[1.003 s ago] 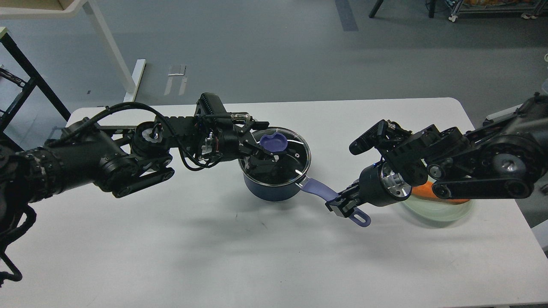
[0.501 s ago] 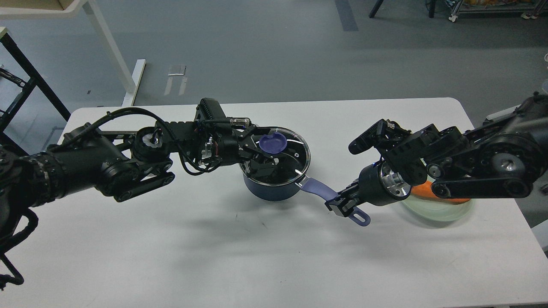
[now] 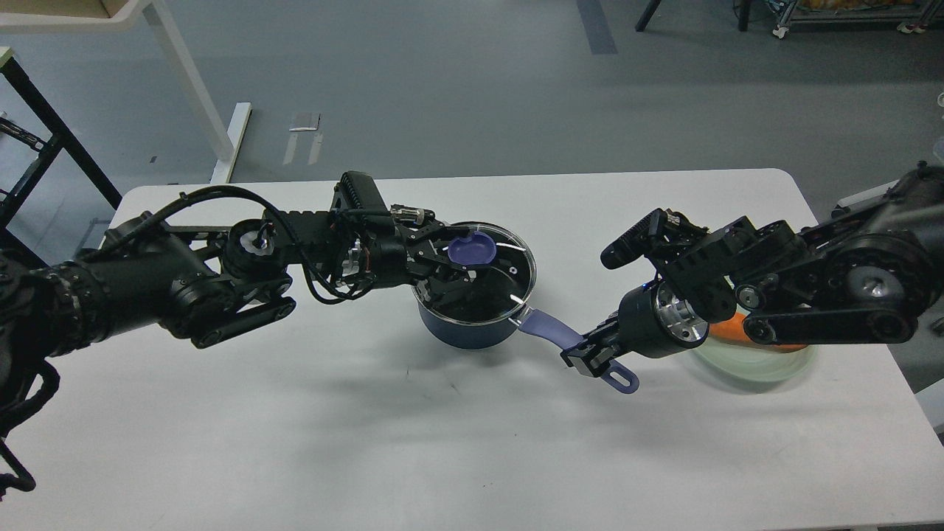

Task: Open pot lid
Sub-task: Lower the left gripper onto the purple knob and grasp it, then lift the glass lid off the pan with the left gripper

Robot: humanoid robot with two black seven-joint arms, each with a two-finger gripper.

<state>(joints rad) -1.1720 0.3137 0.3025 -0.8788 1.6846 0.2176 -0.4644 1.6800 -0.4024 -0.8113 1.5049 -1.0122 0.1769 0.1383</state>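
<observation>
A dark blue pot [image 3: 472, 330] stands mid-table with a glass lid [image 3: 509, 269] on top, slightly tilted. The lid has a purple knob [image 3: 472, 251]. My left gripper [image 3: 459, 259] comes in from the left and is shut on the purple knob. The pot's purple handle [image 3: 554, 332] points to the lower right. My right gripper [image 3: 586, 358] is shut on that handle near its end loop [image 3: 623, 380].
A pale green bowl [image 3: 759, 365] with an orange thing [image 3: 737, 324] in it sits at the right, partly behind my right arm. The white table [image 3: 442, 442] ends at the right edge near the bowl.
My left gripper and the lid knob have shifted slightly down; the lid looks a little more tilted. The right gripper stays on the handle.
</observation>
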